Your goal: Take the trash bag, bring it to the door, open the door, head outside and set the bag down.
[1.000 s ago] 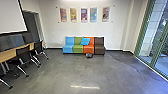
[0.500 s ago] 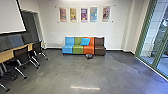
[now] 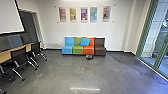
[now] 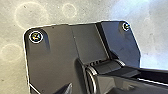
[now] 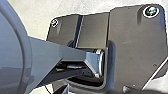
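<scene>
— Head view first. Where's the trash bag?

— Toward twelve o'clock, a small, dark, lumpy trash bag (image 3: 89, 57) on the smooth grey floor (image 3: 65, 72), just in front of the orange and brown seats of a four-colour couch (image 3: 68, 50). It's well out ahead of the robot.

— Which way does it point?

— Can't tell; its long axis is too small to make out. A bright blue square cushion (image 3: 85, 42) leans on the couch above.

— Anything to read?

— Five coloured rectangular posters (image 3: 84, 14) hang on the white wall (image 3: 75, 30) at twelve, their print too blurred to read. Dark-backed chairs with metal legs (image 3: 18, 55) stand by a pale wooden table (image 3: 6, 55) around ten, and green-framed glass panels (image 3: 151, 50) at two.

— Left wrist view?

— Pale floor past the robot's own dark plate. How wide the left gripper stands, I can't tell.

— And the right wrist view?

— Floor again, sunlit; the right gripper's state I can't tell either.
</scene>
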Motion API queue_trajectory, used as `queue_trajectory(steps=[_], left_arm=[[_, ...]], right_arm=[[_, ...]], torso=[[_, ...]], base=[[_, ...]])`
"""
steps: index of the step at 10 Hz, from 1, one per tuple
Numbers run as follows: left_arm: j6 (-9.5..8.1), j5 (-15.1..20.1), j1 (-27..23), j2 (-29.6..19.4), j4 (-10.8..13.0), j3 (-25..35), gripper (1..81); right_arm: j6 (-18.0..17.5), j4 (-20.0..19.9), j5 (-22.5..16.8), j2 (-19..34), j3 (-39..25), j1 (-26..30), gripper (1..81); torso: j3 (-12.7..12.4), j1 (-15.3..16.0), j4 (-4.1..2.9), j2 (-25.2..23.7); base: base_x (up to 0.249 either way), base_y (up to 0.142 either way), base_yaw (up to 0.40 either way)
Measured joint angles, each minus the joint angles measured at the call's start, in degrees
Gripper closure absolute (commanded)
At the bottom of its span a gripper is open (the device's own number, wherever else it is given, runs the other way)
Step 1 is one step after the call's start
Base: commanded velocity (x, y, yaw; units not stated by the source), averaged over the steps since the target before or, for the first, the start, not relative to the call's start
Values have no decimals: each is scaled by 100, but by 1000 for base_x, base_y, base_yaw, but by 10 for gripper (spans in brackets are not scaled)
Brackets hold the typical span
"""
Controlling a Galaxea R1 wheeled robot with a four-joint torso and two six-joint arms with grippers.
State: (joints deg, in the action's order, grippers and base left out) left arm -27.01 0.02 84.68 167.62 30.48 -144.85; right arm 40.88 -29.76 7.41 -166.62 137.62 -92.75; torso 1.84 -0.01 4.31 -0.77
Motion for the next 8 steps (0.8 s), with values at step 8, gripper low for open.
queue_trajectory(steps=[8], left_arm=[[0, -2, -4, 77, 17, 0, 10]], right_arm=[[2, 0, 0, 24, -2, -11, 10]], torso=[[0, 1, 0, 2]], base=[[151, -53, 0]])
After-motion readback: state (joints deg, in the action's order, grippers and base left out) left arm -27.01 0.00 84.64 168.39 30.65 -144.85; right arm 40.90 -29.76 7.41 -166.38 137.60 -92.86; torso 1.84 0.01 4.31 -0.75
